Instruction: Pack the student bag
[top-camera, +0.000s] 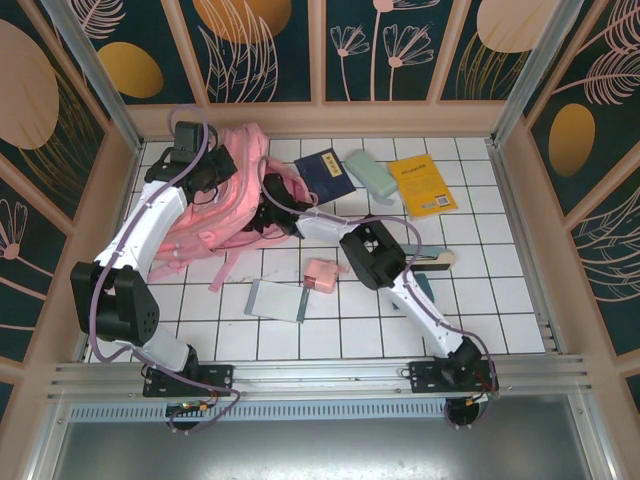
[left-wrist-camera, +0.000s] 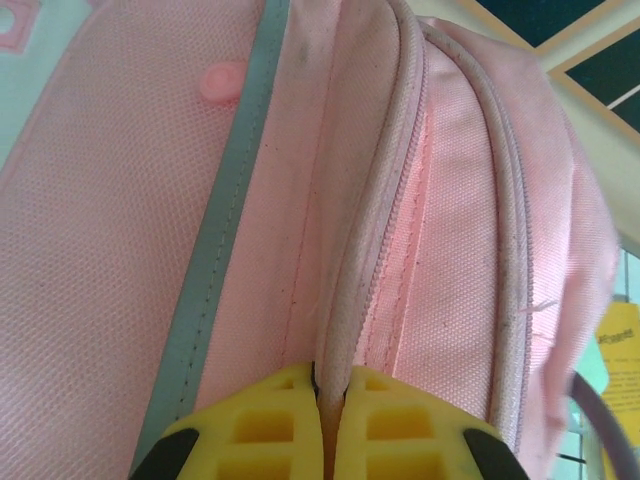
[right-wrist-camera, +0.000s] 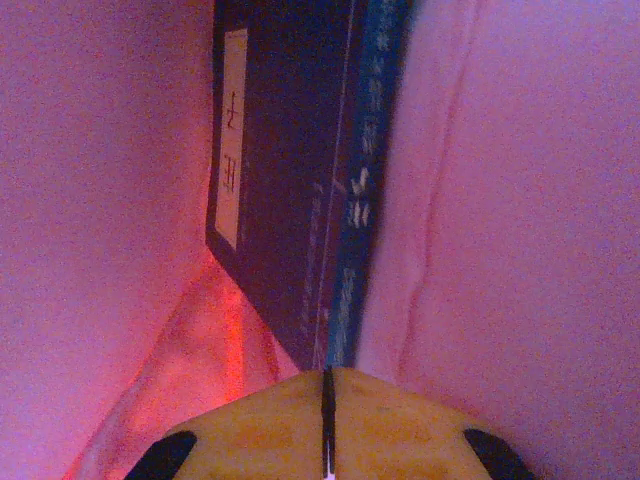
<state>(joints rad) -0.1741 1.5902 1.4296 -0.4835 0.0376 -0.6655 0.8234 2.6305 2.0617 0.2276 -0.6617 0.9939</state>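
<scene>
Pink student bag (top-camera: 225, 200) lies on the surface (top-camera: 380, 320), its mouth rim pinched in the left pincer (left-wrist-camera: 328, 378). Right pincer (right-wrist-camera: 328, 378), jaws together, is inside the bag; a dark blue book (right-wrist-camera: 290, 200) stands just ahead of its tips, long axis pointing straight away.

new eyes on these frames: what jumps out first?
The large pink fabric backpack at the far left of the white tiled table dominates, with both arms on it. The left gripper is pinched shut on its zip edge. The right gripper sits shut inside the pink interior, at the corner of a dark blue book with a brighter blue spine. Right of the bag, a bright yellow book stands out.
</scene>
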